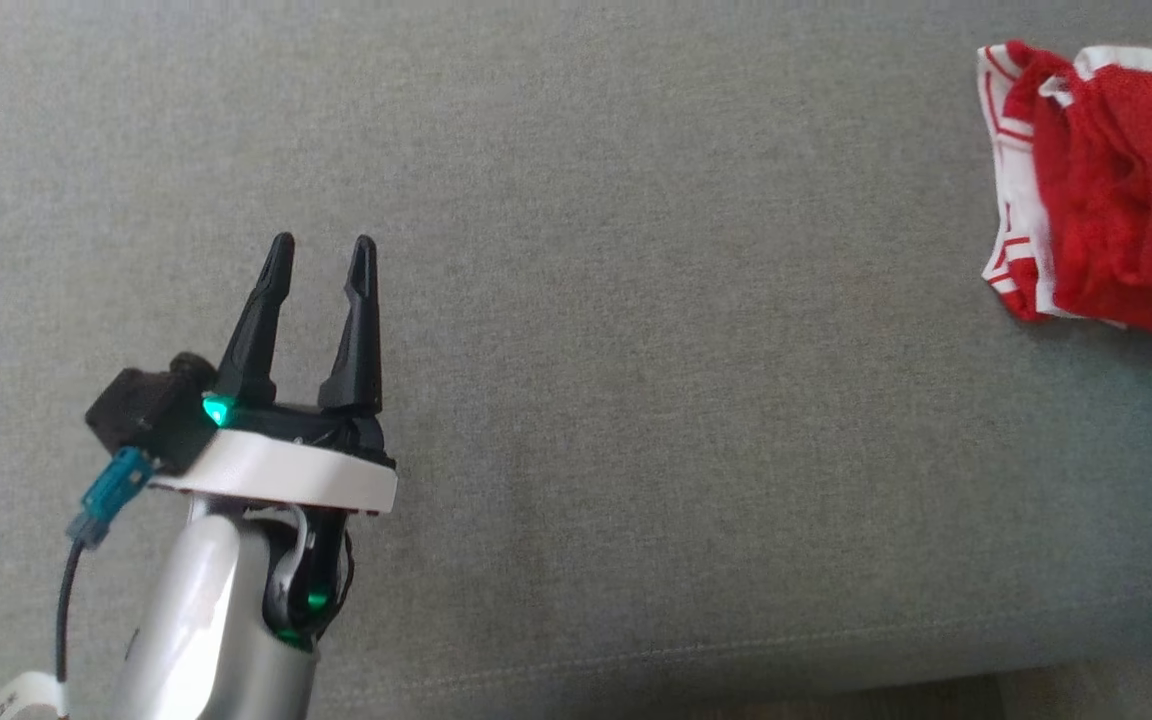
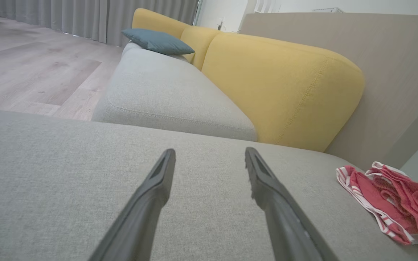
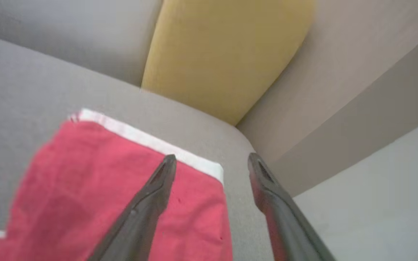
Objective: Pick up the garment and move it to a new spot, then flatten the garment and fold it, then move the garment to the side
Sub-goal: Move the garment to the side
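At the near left of the grey sofa seat the left fingers stand spread apart with nothing between them, pointing toward the far side over bare fabric. The middle of the seat carries nothing.

Well off to the right, toward the far corner by the yellow backrest, lies the garment. It is red cloth with white striped trim, bunched rather than flat, and its right part is cut off by the edge of the head view. For that reason its long axis cannot be told for sure. The visible trimmed edge runs near to far.

The right fingers are also open and empty, hanging just above the garment's far right corner. One finger is over the red cloth near its white band, and the other is over bare seat beside it.

So the garment lies far right of the left fingers and directly under the right ones. Any next grasp probably falls to the right arm, since the left would have to cross the whole seat.
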Tool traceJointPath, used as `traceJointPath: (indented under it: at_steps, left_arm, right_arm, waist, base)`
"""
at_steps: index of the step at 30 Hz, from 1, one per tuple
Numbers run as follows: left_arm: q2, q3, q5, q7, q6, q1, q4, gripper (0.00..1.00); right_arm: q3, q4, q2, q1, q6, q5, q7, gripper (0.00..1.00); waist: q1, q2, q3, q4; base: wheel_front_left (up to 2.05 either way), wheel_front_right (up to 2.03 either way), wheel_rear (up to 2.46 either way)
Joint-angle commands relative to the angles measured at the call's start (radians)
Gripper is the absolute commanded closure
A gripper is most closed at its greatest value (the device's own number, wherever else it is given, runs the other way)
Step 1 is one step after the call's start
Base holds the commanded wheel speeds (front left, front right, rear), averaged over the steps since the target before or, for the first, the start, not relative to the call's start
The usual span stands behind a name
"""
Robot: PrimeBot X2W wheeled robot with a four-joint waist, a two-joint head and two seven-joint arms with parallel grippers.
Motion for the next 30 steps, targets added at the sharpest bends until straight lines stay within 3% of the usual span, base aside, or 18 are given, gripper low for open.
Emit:
traceJointPath:
  at_steps: [1,8,20,28,30]
  left_arm:
    - [0.009,0.035,0.007,-0.006,-0.002,-0.019,-0.032,0.0]
    - [0.009,0.044,0.005,-0.006,0.005,0.016,-0.044,0.0]
    - [0.009,0.042,0.007,-0.006,0.032,0.104,-0.088,0.0]
    - [0.009,0.023,0.023,-0.006,0.052,0.169,-0.067,0.0]
    - [0.009,0.017,0.013,-0.006,0.062,0.185,-0.058,0.0]
  right_arm:
    - [0.005,-0.053,0.0,-0.022,0.006,0.01,-0.02,0.0]
    - [0.043,-0.17,0.162,0.025,0.006,0.076,-0.108,0.0]
    - [0.099,-0.318,0.409,0.29,0.006,0.163,-0.255,0.0]
    - [0.099,-0.324,0.465,0.437,0.006,0.147,-0.311,0.0]
    - [0.095,-0.334,0.466,0.493,0.006,0.192,-0.327,0.0]
  waist:
    - [0.0,-0.0001,-0.021,-0.003]
    - [0.0,-0.0001,-0.119,-0.01]
    - [0.0,-0.0001,-0.264,-0.018]
    - [0.0,-0.0001,-0.306,-0.023]
    - [0.0,-0.0001,-0.311,-0.019]
  base:
    - [0.0,0.0,0.0]
    - [0.0,0.0,0.0]
    - [0.0,0.0,0.0]
    - [0.0,0.0,0.0]
    - [0.0,0.0,0.0]
